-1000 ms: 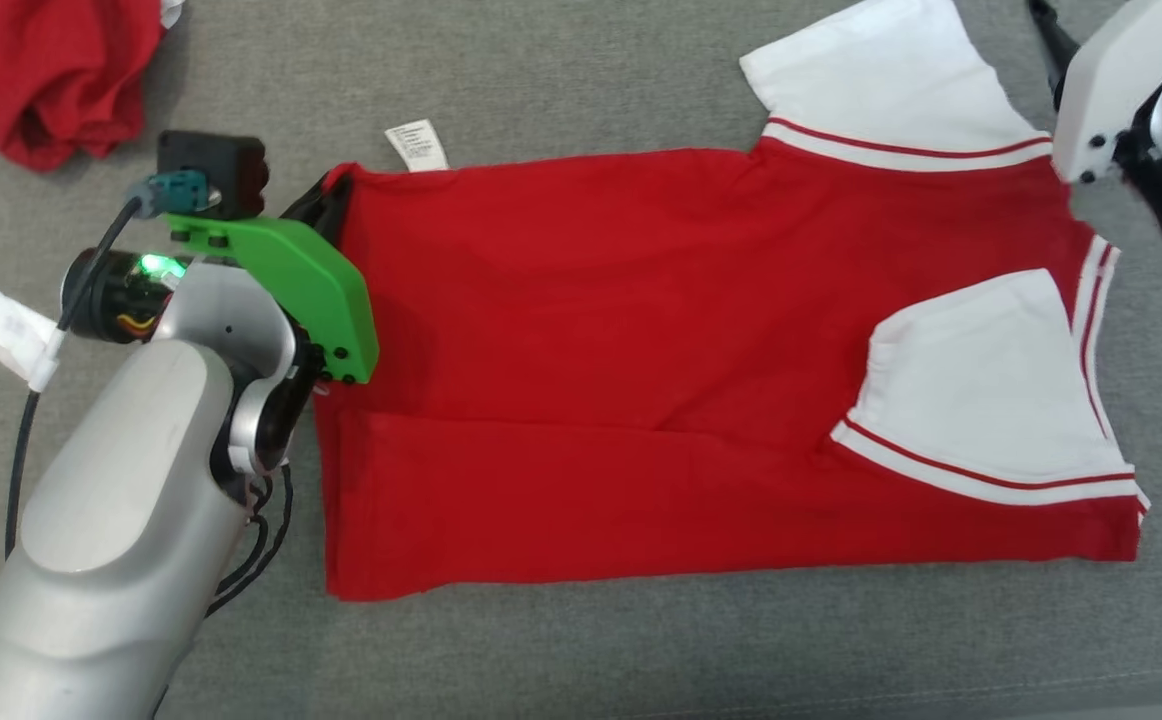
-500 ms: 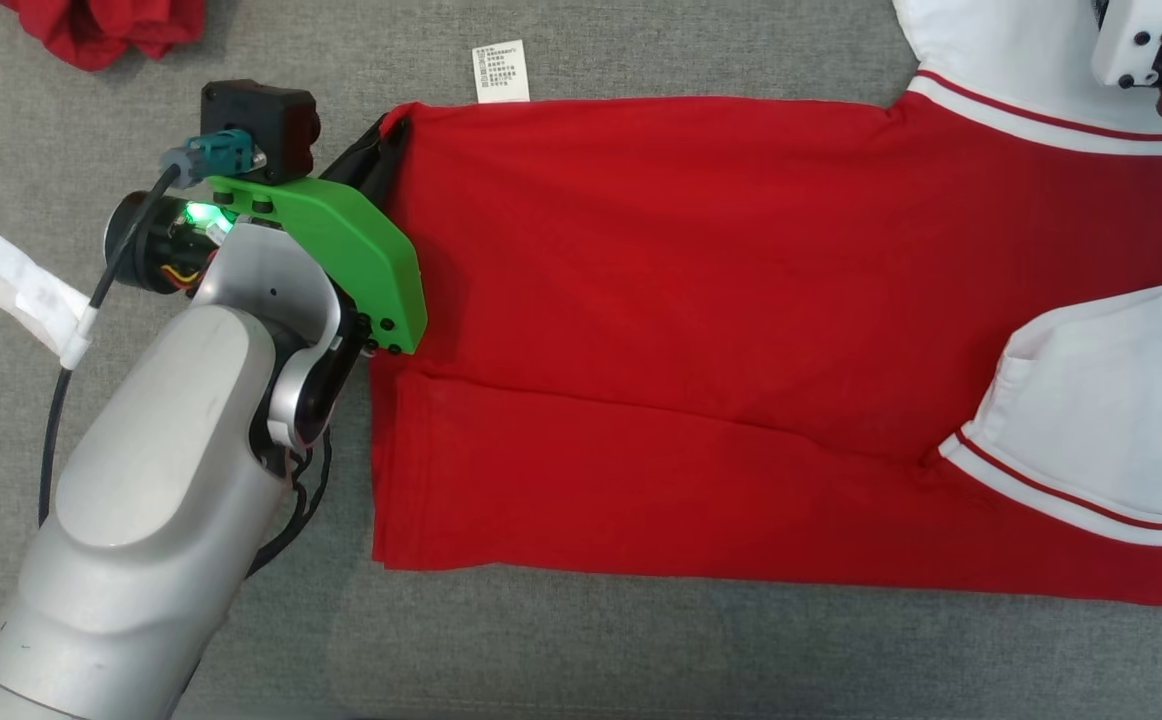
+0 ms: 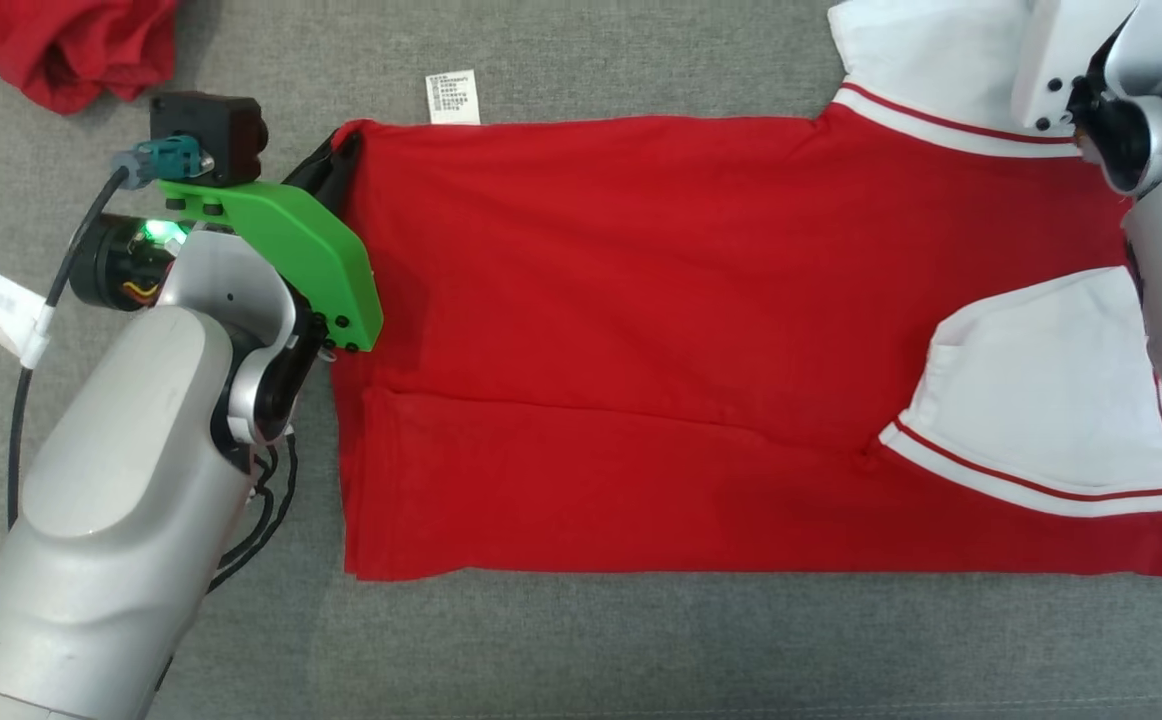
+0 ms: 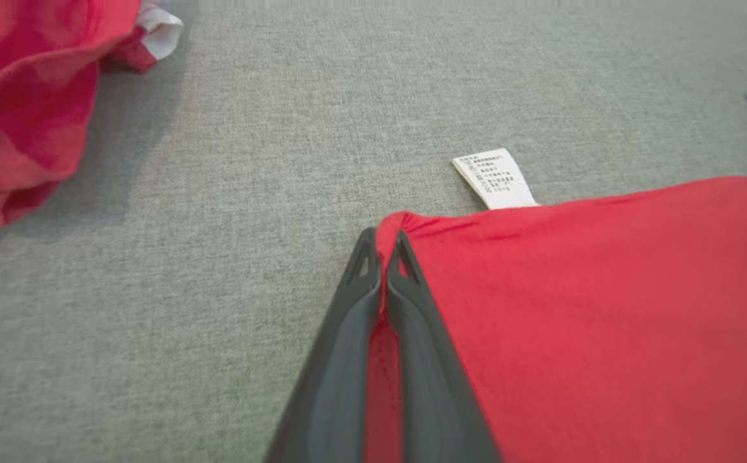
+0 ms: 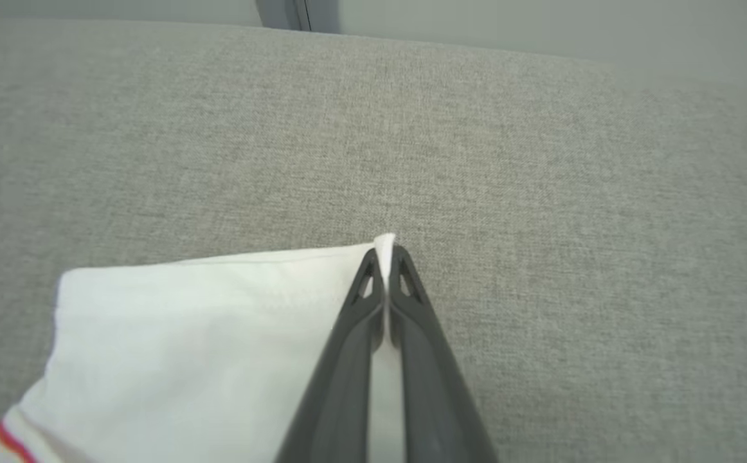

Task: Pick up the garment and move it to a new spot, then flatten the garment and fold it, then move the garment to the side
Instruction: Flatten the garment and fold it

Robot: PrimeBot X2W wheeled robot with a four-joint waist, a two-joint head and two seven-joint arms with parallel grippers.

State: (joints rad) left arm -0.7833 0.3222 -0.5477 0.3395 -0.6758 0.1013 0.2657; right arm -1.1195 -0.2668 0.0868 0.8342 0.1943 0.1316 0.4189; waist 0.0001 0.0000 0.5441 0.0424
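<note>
The right tool (image 5: 385,252) has just clamped onto the white sleeve (image 5: 206,334) corner, while the left tool (image 4: 384,241) stays clenched on the red hem corner. The garment (image 3: 641,350) lies spread on the grey desk (image 3: 581,650), both far corners held, so a fold looks ready to begin

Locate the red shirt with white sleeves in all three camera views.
Head view: the red fabric shirt with white sleeves lies across the centre.
Left wrist view: its red corner, lower right, pinched in the jaws of the left gripper.
Right wrist view: its white sleeve, lower left, pinched in the jaws of the right gripper.
Shared landmark: the grey woven surface.
</note>
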